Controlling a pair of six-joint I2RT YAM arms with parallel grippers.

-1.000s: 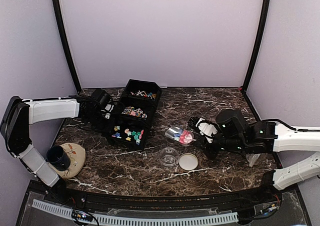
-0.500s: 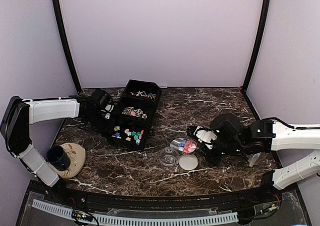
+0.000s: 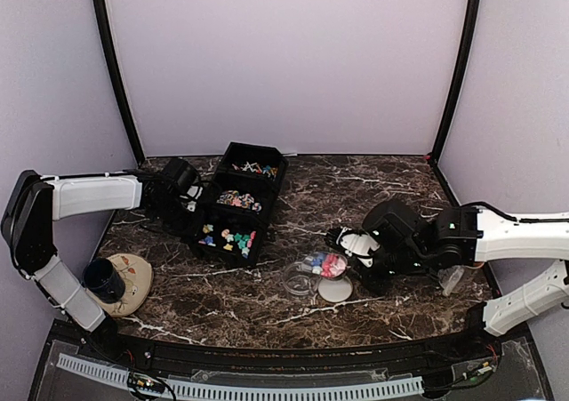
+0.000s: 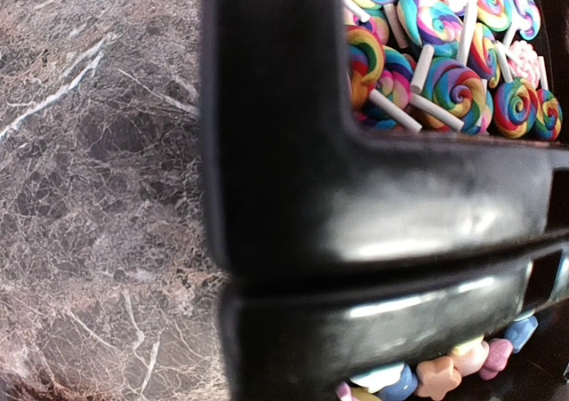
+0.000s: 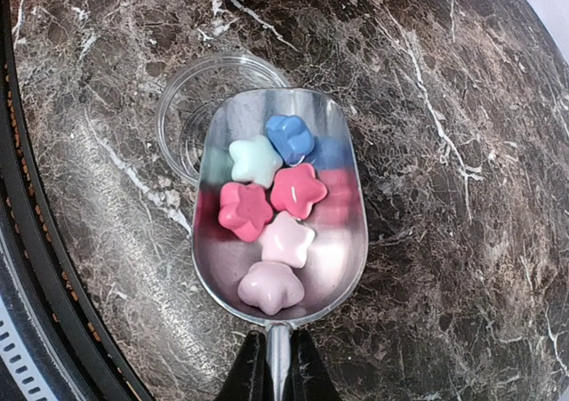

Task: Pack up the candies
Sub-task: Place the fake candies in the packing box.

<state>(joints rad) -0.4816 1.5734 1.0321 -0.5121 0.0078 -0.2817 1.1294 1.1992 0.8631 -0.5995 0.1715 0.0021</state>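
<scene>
Your right arm has swung the scoop [image 3: 322, 263] toward the near edge since a second ago. It was hanging out over bare table [image 3: 400, 179]; now its front end sits over the clear cup [image 3: 300, 283], just beside the white lid [image 3: 335, 288]. Your left arm hasn't budged.

The right gripper [image 5: 277, 361] is pinching the scoop's thin handle, fingers tight on either side. That wrist view gives you what the top view can't: six star-shaped candies [image 5: 267, 210] lying in the scoop [image 5: 342, 241], one blue, one mint, two deeper pink and two pale pink. The scoop's tip overlaps the cup's [image 5: 191, 108] rim, and the part of the cup that shows has no sweets in it.

The left gripper [image 3: 189, 201] is pressed shut at the left edge of the black tray [image 3: 267, 165]; I can't tell if it's actually nipping the wall. Its wrist view is jammed against the tray wall [image 4: 293, 196], with rainbow swirl lollipops [image 4: 444, 72] in one compartment and pastel stars [image 4: 436, 376] in the next. From above, those are just colored specks.
</scene>
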